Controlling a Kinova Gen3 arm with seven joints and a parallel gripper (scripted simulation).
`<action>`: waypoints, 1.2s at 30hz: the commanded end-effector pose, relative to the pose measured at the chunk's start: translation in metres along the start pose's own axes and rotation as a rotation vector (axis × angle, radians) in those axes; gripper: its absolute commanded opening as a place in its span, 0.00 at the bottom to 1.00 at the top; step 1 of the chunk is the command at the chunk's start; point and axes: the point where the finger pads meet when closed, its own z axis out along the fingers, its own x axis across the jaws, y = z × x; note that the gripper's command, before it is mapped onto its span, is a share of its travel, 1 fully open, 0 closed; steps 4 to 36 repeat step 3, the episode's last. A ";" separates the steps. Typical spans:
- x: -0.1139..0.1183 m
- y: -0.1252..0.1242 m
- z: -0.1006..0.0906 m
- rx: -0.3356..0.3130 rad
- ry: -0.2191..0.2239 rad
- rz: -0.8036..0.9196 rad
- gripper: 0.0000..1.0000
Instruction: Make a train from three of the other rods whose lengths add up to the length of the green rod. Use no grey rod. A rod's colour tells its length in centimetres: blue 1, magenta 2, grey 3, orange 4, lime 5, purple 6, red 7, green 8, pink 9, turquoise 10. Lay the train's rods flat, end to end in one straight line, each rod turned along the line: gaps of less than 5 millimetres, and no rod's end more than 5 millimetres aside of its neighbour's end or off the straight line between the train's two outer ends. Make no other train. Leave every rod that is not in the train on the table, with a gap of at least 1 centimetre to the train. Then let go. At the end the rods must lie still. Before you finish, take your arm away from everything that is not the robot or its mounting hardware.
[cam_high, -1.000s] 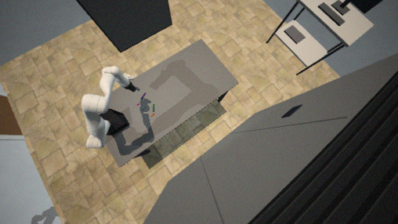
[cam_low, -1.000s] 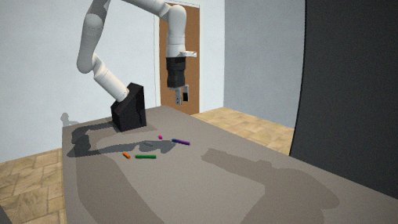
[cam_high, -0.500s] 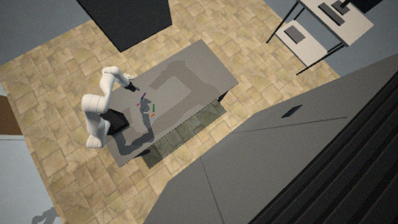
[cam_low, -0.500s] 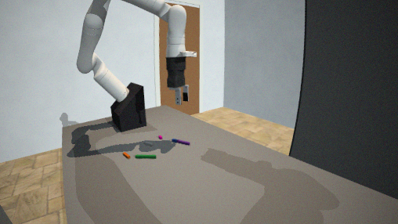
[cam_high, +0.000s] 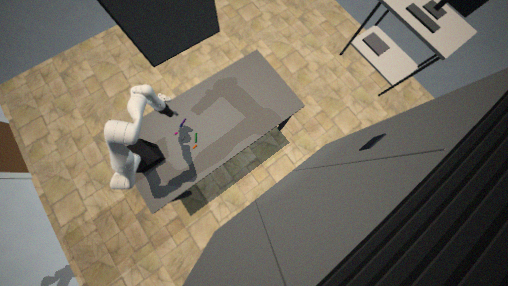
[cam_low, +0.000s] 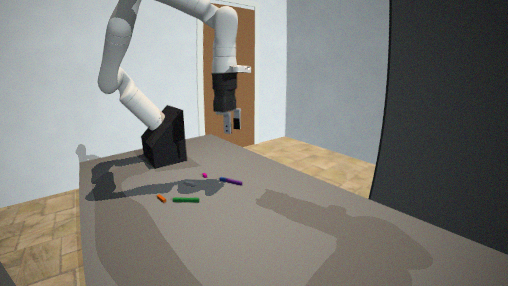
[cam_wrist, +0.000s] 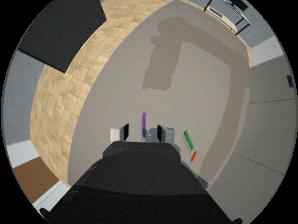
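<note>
A purple rod (cam_high: 183, 121) (cam_low: 235, 182) (cam_wrist: 144, 120) lies flat, with the small blue rod (cam_low: 222, 179) (cam_wrist: 144, 134) at one end, roughly in line; any gap is too small to tell. A short magenta rod (cam_high: 176, 133) (cam_low: 204, 175) lies apart from them, nearer the arm's base. The green rod (cam_high: 196, 138) (cam_low: 185, 200) (cam_wrist: 188, 140) lies apart, with the orange rod (cam_high: 195, 147) (cam_low: 161, 198) (cam_wrist: 194, 156) near one end at an angle. A grey rod (cam_low: 189, 183) shows faintly in the arm's shadow. My gripper (cam_low: 232, 128) (cam_wrist: 143, 130) is open and empty, high above the table.
The rods lie on a grey table (cam_high: 270, 85) (cam_low: 280, 240) (cam_wrist: 115, 100). The arm's black base (cam_high: 150, 155) (cam_low: 167, 142) stands at one end. Dark arm shadows cross the table around the rods. A tall black cabinet (cam_high: 170, 30) (cam_low: 445, 100) stands beyond the table's side.
</note>
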 end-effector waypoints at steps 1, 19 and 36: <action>-0.001 0.000 -0.003 0.000 -0.002 -0.005 1.00; -0.001 0.000 -0.003 0.000 -0.002 -0.005 1.00; -0.001 0.000 -0.003 0.000 -0.002 -0.005 1.00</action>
